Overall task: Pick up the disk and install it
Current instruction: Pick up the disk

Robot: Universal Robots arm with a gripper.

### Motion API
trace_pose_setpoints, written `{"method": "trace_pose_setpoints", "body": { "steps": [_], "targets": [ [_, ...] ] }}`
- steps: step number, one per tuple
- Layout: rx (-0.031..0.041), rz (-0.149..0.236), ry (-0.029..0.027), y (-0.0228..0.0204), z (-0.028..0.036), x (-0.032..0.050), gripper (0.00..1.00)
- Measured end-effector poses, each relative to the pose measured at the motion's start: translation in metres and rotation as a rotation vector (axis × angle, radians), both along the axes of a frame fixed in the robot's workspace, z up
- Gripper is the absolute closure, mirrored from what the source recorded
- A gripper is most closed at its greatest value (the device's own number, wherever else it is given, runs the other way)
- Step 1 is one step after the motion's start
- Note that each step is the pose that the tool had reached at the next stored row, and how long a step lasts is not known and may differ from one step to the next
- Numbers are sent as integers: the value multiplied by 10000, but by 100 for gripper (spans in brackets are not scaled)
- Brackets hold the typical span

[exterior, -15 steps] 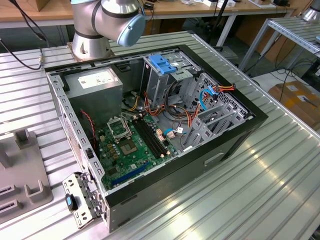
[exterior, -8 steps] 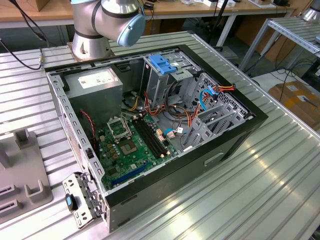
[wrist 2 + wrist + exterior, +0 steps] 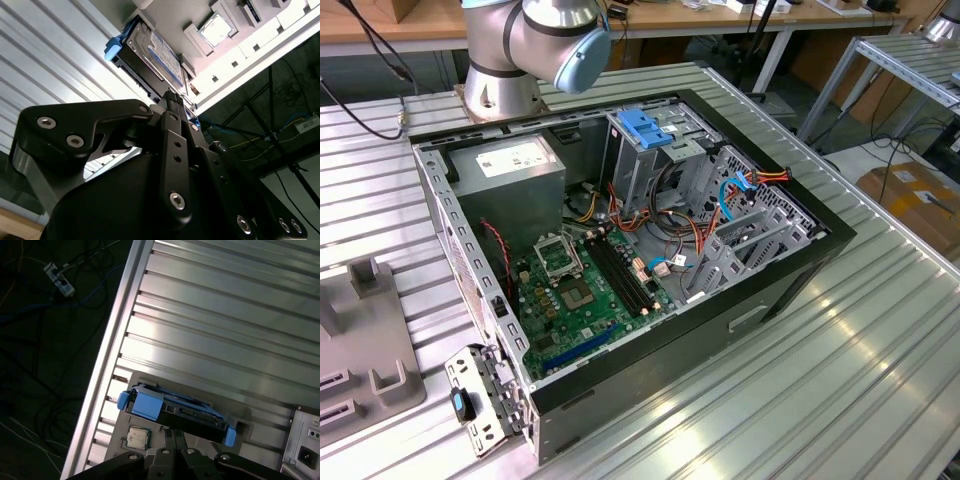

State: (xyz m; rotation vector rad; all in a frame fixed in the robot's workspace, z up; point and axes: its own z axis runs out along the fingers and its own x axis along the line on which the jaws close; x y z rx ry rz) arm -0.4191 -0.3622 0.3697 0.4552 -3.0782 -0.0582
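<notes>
Gripper [image 3: 172, 96] fingers lie side by side, pressed together with only a thin seam between them and nothing seen clamped in that seam; noted in both wrist views [image 3: 175, 434]. Tips point at the disk [image 3: 159, 54] and sit just beside its near edge. Contact or no contact: cannot tell.

Disk location: seated in a grey fixture [image 3: 170, 17], which lies on the ribbed aluminium table [image 3: 225, 315] near the table's edge. White-and-blue label faces up toward the camera in the second wrist view. In the first wrist view the disk [image 3: 190, 416] shows its dark side, with blue plastic rails at both ends. A square processor chip [image 3: 136, 436] rests in the same fixture, just beside the disk.

Exterior view: arm [image 3: 535, 40] rises from its base behind the open computer case [image 3: 760, 290]. The case lies on its side on the table [image 3: 820, 380]. Inside it: green motherboard [image 3: 580, 290], grey power supply [image 3: 510, 165] with white sticker toward the exterior view's left, metal drive cage topped by a light-blue latch [image 3: 645, 128]. Loose red, orange and blue cables run between cage and board.
</notes>
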Motion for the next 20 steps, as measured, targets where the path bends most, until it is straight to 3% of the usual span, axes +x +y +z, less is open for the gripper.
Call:
{"method": "trace_pose_setpoints", "body": {
  "steps": [5,20],
  "targets": [
    [0,999,1,0,-2,0,89],
    [0,1005,0,0,-16,0,89]
  ]
}}
